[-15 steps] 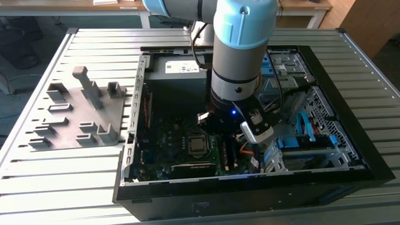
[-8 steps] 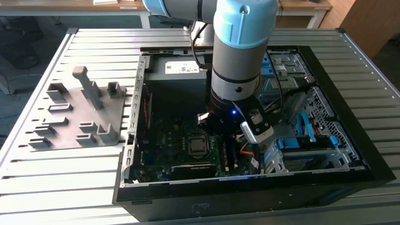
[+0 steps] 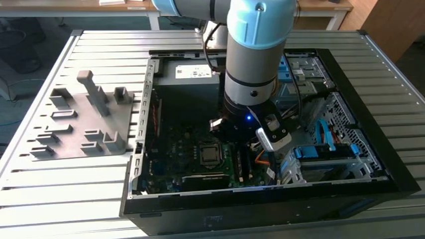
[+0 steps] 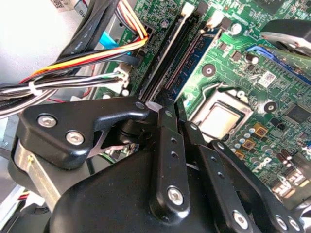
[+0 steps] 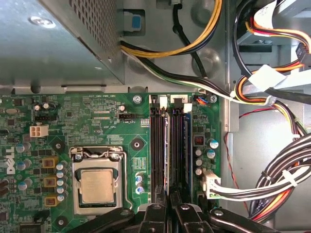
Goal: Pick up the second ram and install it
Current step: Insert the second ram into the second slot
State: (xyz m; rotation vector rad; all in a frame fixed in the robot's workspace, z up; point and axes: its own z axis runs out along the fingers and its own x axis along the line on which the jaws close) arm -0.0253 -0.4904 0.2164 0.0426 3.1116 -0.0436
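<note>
The second ram [image 5: 168, 145] stands on edge in a black memory slot on the green motherboard [image 5: 63, 116], beside the CPU socket [image 5: 97, 187]. It shows as a thin pale strip running away from the fingers [image 4: 170, 48]. My gripper [image 5: 168, 196] reaches down into the open computer case [image 3: 143, 149] and its black fingers [image 4: 165, 145] are pressed close together on the near end of the ram. In the exterior view the gripper [image 3: 240, 148] hangs low over the board, mostly hidden by the arm's wrist. A blue board edge [image 5: 186, 145] sits in the neighbouring slot.
Bundles of coloured cables [image 5: 272, 184] run close beside the slots. A perforated metal box [image 5: 58, 43] stands behind the board. Blue drive brackets [image 3: 325, 149] fill the case on the exterior view's right. A grey fixture plate [image 3: 79, 124] lies on the slatted table at the exterior view's left.
</note>
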